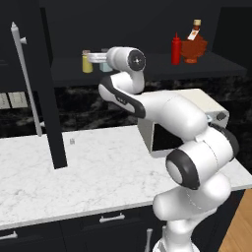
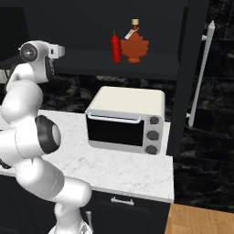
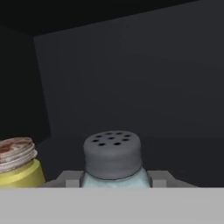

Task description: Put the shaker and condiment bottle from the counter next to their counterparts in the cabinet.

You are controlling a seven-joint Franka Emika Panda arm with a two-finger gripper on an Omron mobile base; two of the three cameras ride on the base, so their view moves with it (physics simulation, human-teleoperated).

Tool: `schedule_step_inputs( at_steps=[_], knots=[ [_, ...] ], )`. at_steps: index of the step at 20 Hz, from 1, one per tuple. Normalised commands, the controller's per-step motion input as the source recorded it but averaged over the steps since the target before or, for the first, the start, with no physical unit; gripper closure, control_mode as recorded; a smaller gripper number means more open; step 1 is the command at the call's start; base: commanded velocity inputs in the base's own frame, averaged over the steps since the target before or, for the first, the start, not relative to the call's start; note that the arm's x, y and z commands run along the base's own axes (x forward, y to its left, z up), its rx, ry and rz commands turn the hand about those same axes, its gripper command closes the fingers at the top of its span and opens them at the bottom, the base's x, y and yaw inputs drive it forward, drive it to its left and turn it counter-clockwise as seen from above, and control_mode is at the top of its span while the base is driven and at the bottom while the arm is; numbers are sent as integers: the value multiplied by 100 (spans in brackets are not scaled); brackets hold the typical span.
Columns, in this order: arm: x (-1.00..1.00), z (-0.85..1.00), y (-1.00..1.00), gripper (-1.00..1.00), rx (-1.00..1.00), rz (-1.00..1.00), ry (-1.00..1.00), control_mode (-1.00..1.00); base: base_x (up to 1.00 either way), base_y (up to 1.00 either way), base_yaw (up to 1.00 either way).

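You've got the gripper clenched on the shaker, fingers pressed to both sides of its pale body in the hand view; only the grey perforated cap and a sliver of body show, the rest cut off at the bottom edge. In the left base view the shaker is mostly hidden behind the wrist, just a pale bit visible on the cabinet shelf, right beside the yellow shaker. Can't tell from here whether its base is resting on the shelf or hanging just above. Hand view shows the yellow shaker to the left, close but apart, partly cropped by the frame edge. Further along the shelf you'll see the condiment bottle upright, just beside the brown bottle; the right base view has that condiment bottle next to the brown bottle too, whether touching is unclear. Cabinet interior is v. dark, back wall barely readable. Counter sits below w/ the toaster oven on it; in the left base view the arm blocks most of the oven. Cabinet door stands open, handle facing you.
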Motion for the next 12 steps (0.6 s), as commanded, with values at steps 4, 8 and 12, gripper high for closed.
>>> schedule_step_inputs(
  at_steps=[4,8,12],
  knots=[
    [14,-13,11,100,0,0,0,-100,0,0,0],
    [16,-14,14,100,0,0,0,-100,0,0,0],
    [16,-15,13,-100,0,0,0,-100,0,0,0]
  ],
)
